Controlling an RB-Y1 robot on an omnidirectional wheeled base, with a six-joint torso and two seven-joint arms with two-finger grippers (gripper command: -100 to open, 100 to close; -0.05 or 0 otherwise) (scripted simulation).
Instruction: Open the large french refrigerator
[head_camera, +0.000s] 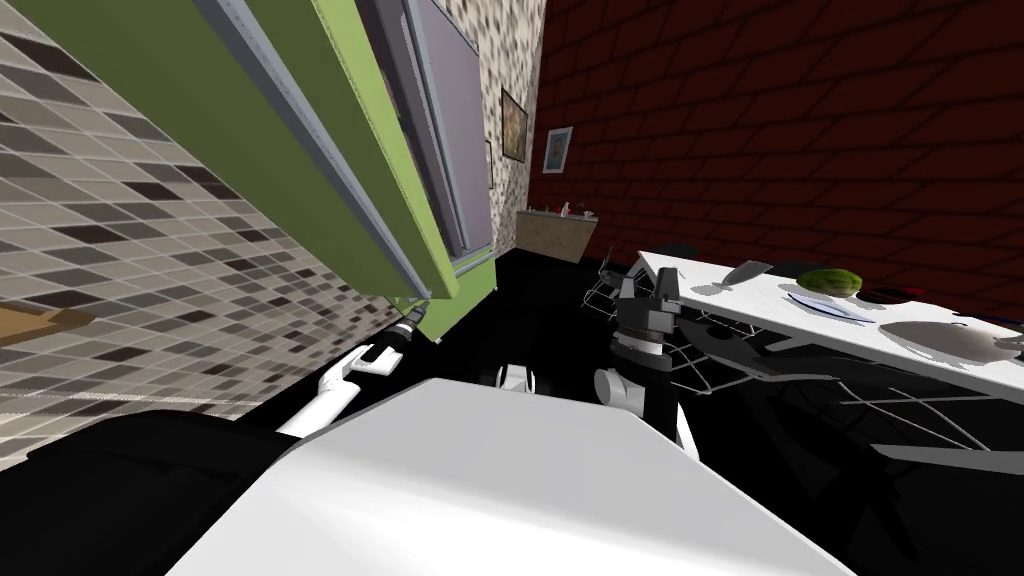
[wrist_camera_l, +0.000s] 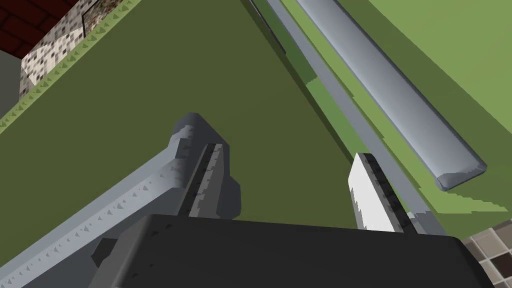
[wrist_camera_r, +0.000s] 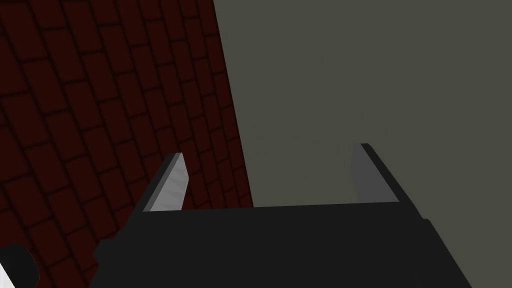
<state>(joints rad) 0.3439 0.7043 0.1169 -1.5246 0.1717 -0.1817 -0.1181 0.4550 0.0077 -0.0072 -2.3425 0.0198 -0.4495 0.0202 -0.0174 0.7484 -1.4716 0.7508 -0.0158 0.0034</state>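
The green refrigerator (head_camera: 180, 80) rises on my left, with long grey handles (head_camera: 300, 140) running down its doors. One door (head_camera: 440, 110) stands swung out from the front. My left gripper (head_camera: 410, 325) is at the lower end of the doors. In the left wrist view the left gripper (wrist_camera_l: 290, 185) is open, with only dark green door face (wrist_camera_l: 150, 100) between its fingers. One finger (wrist_camera_l: 210, 172) lies against the end of a grey handle bar (wrist_camera_l: 100, 215); a second handle (wrist_camera_l: 395, 95) runs past the other finger. My right gripper (head_camera: 660, 290) (wrist_camera_r: 270, 180) is raised mid-room, open and empty.
A white table (head_camera: 760, 310) at the right carries a watermelon (head_camera: 828, 281), a plate and a grey bowl (head_camera: 950, 340). Wire chairs (head_camera: 720, 360) stand in front of it. A small counter (head_camera: 555, 235) sits at the far wall. A tiled wall (head_camera: 120, 260) lies left of the refrigerator.
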